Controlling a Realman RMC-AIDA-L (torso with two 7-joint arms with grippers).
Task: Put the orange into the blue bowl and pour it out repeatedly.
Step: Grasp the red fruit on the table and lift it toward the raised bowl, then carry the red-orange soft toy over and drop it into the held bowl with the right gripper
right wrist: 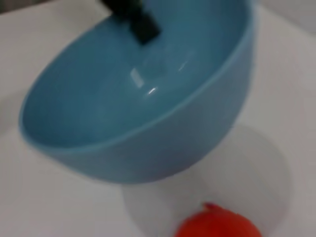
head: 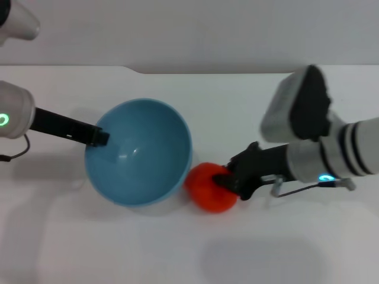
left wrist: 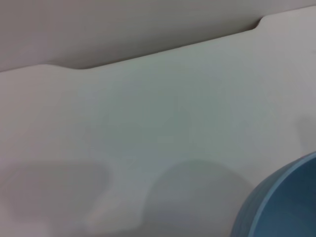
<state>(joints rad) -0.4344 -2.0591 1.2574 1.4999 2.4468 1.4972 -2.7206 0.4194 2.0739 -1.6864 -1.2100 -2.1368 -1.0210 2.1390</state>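
Observation:
The blue bowl (head: 139, 152) is lifted and tilted, its glossy inside empty and facing up and toward the left. My left gripper (head: 99, 137) is shut on the bowl's left rim; one of its dark fingers (right wrist: 140, 22) shows inside the bowl (right wrist: 143, 98) in the right wrist view. The orange (head: 208, 187) rests on the white table just right of the bowl. My right gripper (head: 232, 179) reaches in from the right, its black fingers closed against the orange's right side. The orange (right wrist: 217, 224) and the bowl's edge (left wrist: 281, 207) show at the wrist views' borders.
The white table (head: 177, 248) runs to a back edge with a notch (head: 139, 71) against a grey wall. The right arm's wrist housing (head: 296, 106) rises above the table on the right. The bowl's shadow lies under it.

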